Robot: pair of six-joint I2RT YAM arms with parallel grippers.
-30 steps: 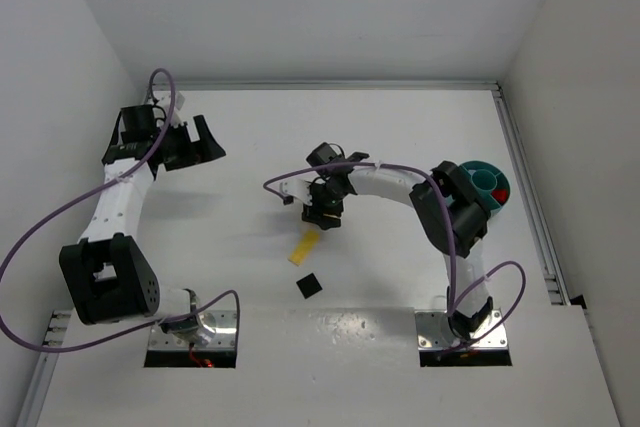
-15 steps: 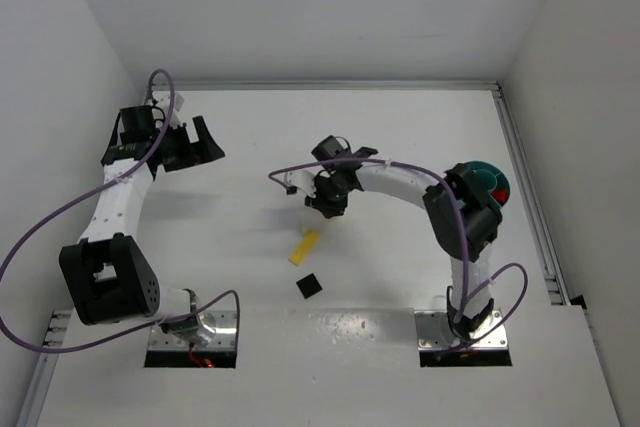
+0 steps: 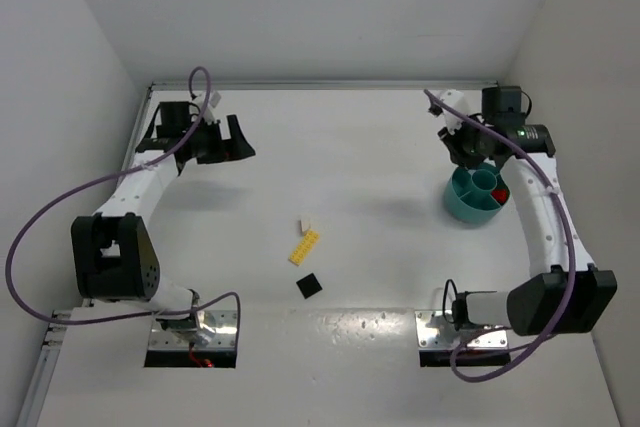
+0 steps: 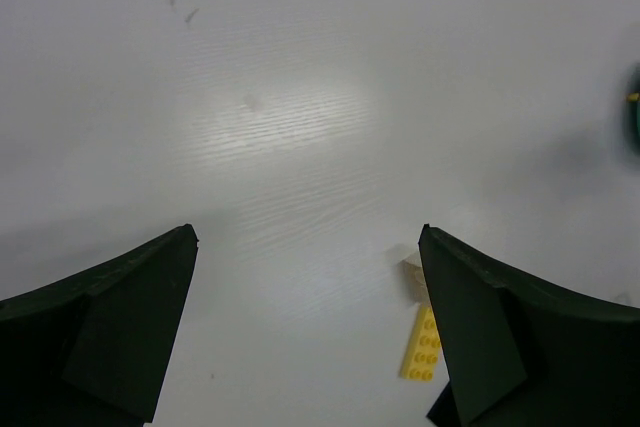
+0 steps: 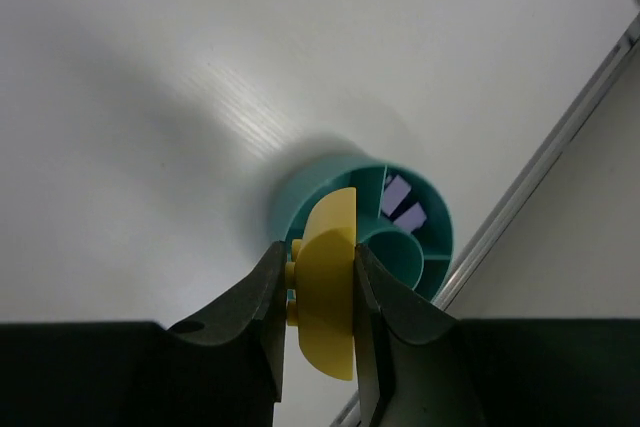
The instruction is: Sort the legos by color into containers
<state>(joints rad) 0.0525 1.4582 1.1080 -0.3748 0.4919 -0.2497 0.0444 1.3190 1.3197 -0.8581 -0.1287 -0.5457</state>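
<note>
Yellow lego [image 5: 328, 317]: hangs pinched in the closed right gripper [image 5: 318, 249] near the teal dish [image 3: 462, 207], well apart from the yellow plate [image 3: 305, 246], white brick [image 3: 304, 225], black square [image 3: 309, 285] and the wide-open, empty left gripper [image 4: 306, 232].

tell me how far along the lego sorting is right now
Done: pale purple bricks and a red brick are in the teal dish.
In hand: the right gripper is clamped on a yellow piece above the dish.
Left: the yellow plate, white brick and black square lie on the table. The left gripper is open and empty.
</note>
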